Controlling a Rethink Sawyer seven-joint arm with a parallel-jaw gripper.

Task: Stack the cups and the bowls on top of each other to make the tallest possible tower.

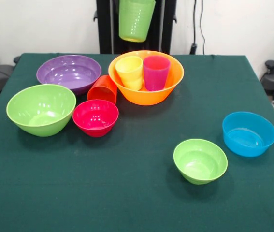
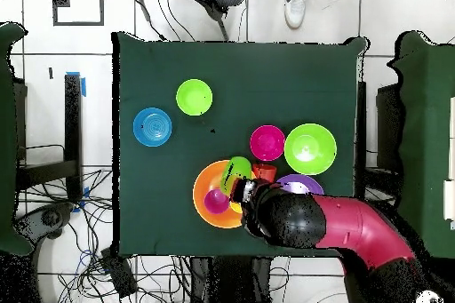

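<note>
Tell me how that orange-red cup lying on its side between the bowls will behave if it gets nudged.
The orange-red cup lies tipped with its round wall down, so it would probably roll. The purple bowl and pink-red bowl flank it, likely stopping it early. It looks like smooth, glossy plastic, so probably light and slippery.

Light green cup (image 1: 136, 19) hangs above orange bowl (image 1: 146, 77).

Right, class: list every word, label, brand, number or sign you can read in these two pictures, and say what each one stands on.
None can be read.
The cups and bowls, such as the large orange bowl and the blue bowl, carry no lettering.
The light green cup raised above the table shows only moulded ridges, no text.
The robot arm shows no legible marking.
</note>
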